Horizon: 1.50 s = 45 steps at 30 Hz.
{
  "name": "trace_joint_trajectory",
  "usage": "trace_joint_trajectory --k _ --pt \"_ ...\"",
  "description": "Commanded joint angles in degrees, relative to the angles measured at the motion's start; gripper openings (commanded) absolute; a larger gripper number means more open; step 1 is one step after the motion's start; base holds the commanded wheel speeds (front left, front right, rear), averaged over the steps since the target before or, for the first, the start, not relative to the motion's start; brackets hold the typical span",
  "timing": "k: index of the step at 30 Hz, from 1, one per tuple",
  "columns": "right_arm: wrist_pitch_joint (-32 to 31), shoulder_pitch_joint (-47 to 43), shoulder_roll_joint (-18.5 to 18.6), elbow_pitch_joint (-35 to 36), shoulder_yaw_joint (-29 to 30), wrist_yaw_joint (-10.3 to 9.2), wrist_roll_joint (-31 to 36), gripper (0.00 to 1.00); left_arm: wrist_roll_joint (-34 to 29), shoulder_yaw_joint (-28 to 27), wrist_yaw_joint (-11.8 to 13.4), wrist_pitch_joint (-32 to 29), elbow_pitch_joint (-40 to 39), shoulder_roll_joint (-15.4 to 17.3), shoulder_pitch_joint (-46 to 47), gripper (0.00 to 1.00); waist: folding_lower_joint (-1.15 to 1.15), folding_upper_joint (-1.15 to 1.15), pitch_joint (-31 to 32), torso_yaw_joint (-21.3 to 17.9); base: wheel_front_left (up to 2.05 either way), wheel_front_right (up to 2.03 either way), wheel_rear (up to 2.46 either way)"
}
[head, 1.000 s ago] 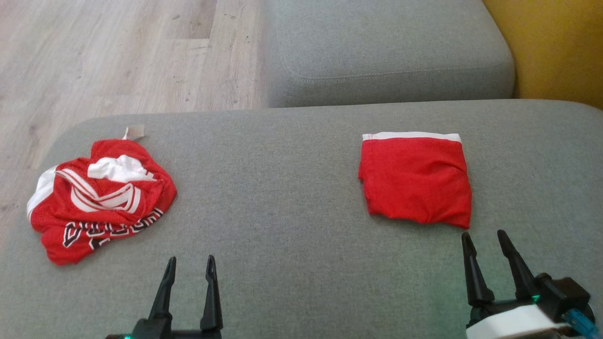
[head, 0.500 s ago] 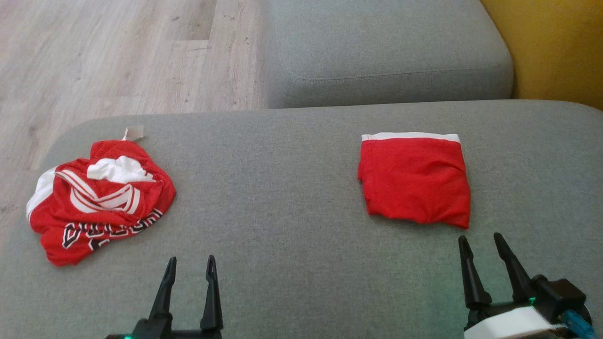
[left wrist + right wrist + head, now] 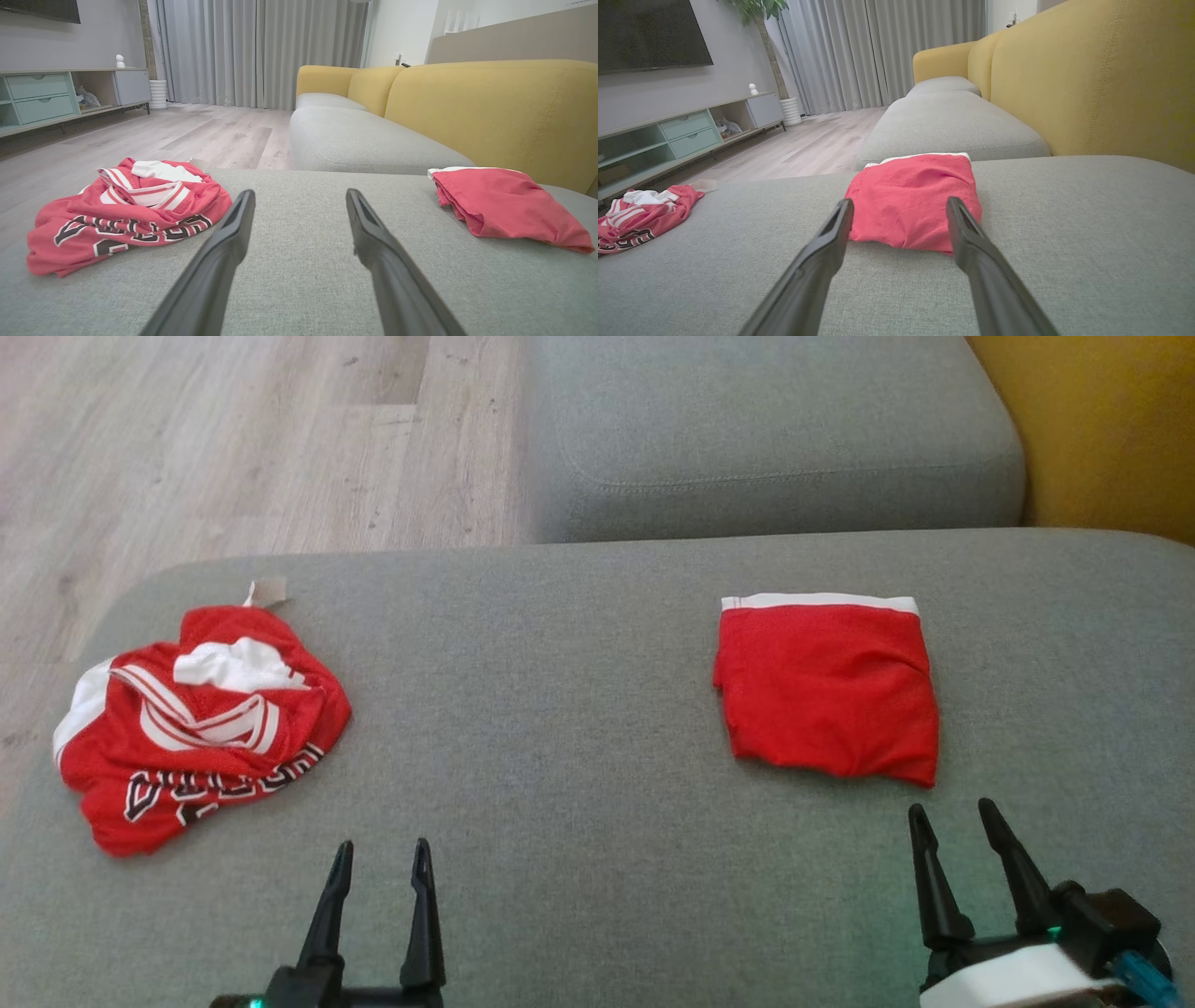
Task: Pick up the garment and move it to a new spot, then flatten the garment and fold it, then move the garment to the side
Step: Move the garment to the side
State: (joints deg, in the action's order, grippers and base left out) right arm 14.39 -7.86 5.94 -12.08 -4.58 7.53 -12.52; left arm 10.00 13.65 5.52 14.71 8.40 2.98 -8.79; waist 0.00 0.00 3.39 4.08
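Observation:
A crumpled red jersey garment (image 3: 201,723) with white trim and black lettering lies at the left end of the grey sofa seat (image 3: 560,709). It also shows in the left wrist view (image 3: 126,214) and the right wrist view (image 3: 640,214). A second red garment (image 3: 826,695), folded square with a white band, lies flat at the right (image 3: 504,205) (image 3: 915,200). My left gripper (image 3: 383,845) (image 3: 300,192) hovers open over bare cushion, right of the jersey. My right gripper (image 3: 950,805) (image 3: 899,200) is open too, just short of the folded garment's near edge. Both hold nothing.
A second grey seat cushion (image 3: 775,429) lies beyond the first, with the yellow backrest (image 3: 1111,429) at the right. Wooden floor (image 3: 233,448) runs past the seat's left and far edge. A TV cabinet (image 3: 691,126) stands across the room.
My right gripper has stayed just short of the folded garment. The head view has shifted slightly. Neither garment has moved.

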Motion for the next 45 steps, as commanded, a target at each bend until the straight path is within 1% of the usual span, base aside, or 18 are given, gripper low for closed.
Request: trace_joint_trajectory --k 1,4,9,12,15,19,24,26,31,32,33,34,35,38,40,43,45 --pt "0.61 1.76 0.99 1.39 -1.00 -0.04 0.22 1.00 -0.21 -1.25 0.01 0.29 -2.24 -0.11 1.84 1.00 0.00 0.00 -0.37 0.04 0.00 0.00 0.00" --pt "0.61 2.55 1.11 1.37 -0.62 -0.04 0.03 1.00 -0.33 -1.10 0.10 0.29 -2.76 -0.11 2.14 1.00 0.00 0.00 -1.33 0.05 0.00 0.00 0.00" --pt "0.61 5.73 2.17 -0.79 -0.62 -0.04 -0.57 1.00 -0.32 -0.36 0.58 0.29 -4.46 -0.11 2.95 1.00 0.00 0.00 -3.77 -0.12 0.00 0.00 0.00" --pt "0.61 9.38 3.36 -3.88 -0.55 -0.04 -1.75 1.00 -0.42 0.28 0.82 0.29 -5.69 -0.11 3.91 1.00 0.00 0.00 -6.43 -0.14 0.00 0.00 0.00" --pt "0.42 14.48 4.74 -8.67 0.01 -0.04 -3.37 1.00 -0.40 0.83 1.01 0.29 -6.74 -0.11 5.48 1.00 0.00 0.00 -9.16 0.01 0.00 0.00 0.00" --pt "-3.66 21.65 6.54 -15.23 1.23 -0.04 -5.77 1.00 -0.46 1.85 1.02 0.29 -7.38 -0.11 7.48 1.00 0.00 0.00 -11.93 0.44 0.00 0.00 0.00" --pt "-8.19 28.01 8.49 -20.98 1.38 -0.04 -8.56 1.00 -0.47 2.83 1.27 0.29 -7.57 -0.11 9.41 1.00 0.00 0.00 -14.40 0.94 0.00 0.00 0.00" --pt "-8.86 29.99 9.26 -22.93 1.06 -0.04 -9.33 1.00 -0.36 3.18 1.35 0.29 -7.41 -0.11 10.00 1.00 0.00 0.00 -15.21 1.02 0.00 0.00 0.00" --pt "-11.27 34.22 9.18 -27.61 -1.35 -0.04 -12.68 1.00 -0.33 3.82 1.53 0.29 -7.26 -0.11 11.36 1.00 0.00 0.00 -17.01 0.85 0.00 0.00 0.00" --pt "-12.05 34.88 9.17 -28.39 -2.20 -0.04 -13.56 0.95 -0.35 3.91 1.53 0.29 -7.23 -0.11 11.68 1.00 0.00 0.00 -17.37 0.78 0.00 0.00 0.00" --pt "-12.77 35.49 9.12 -29.03 -3.02 -0.04 -14.58 0.76 -0.36 3.97 1.55 0.29 -7.19 -0.11 12.02 1.00 0.00 0.00 -17.73 0.70 0.00 0.00 0.00" --pt "-13.22 36.09 9.15 -29.39 -3.91 -0.04 -15.60 0.34 -0.37 4.03 1.55 0.29 -7.17 -0.11 12.34 1.00 0.00 0.00 -18.08 0.61 0.00 0.00 0.00" --pt "-13.38 36.61 9.33 -29.62 -4.73 -0.04 -16.53 0.00 -0.39 4.08 1.55 0.29 -7.15 -0.11 12.64 1.00 0.00 0.00 -18.35 0.50 0.00 0.00 0.00" --pt "-13.09 37.63 10.13 -29.81 -6.10 -0.04 -17.91 0.00 -0.42 4.07 1.61 0.29 -7.22 -0.11 13.11 1.00 0.00 0.00 -18.95 0.11 0.00 0.00 0.00" --pt "-12.23 38.60 11.50 -29.82 -7.11 -0.04 -18.29 0.00 -0.41 3.97 1.66 0.29 -7.45 -0.11 13.44 1.00 0.00 0.00 -19.59 -0.58 0.00 0.00 0.00" --pt "-11.92 40.02 14.07 -29.72 -8.12 -0.04 -18.59 0.00 -0.47 3.95 1.54 0.29 -7.75 -0.11 13.84 1.00 0.00 0.00 -20.96 -2.07 0.00 0.00 0.00" --pt "-12.10 41.19 16.57 -29.88 -8.16 -0.04 -18.11 0.00 -0.71 3.91 1.33 0.29 -7.93 -0.11 14.32 1.00 0.00 0.00 -22.28 -3.32 0.00 0.00 0.00"
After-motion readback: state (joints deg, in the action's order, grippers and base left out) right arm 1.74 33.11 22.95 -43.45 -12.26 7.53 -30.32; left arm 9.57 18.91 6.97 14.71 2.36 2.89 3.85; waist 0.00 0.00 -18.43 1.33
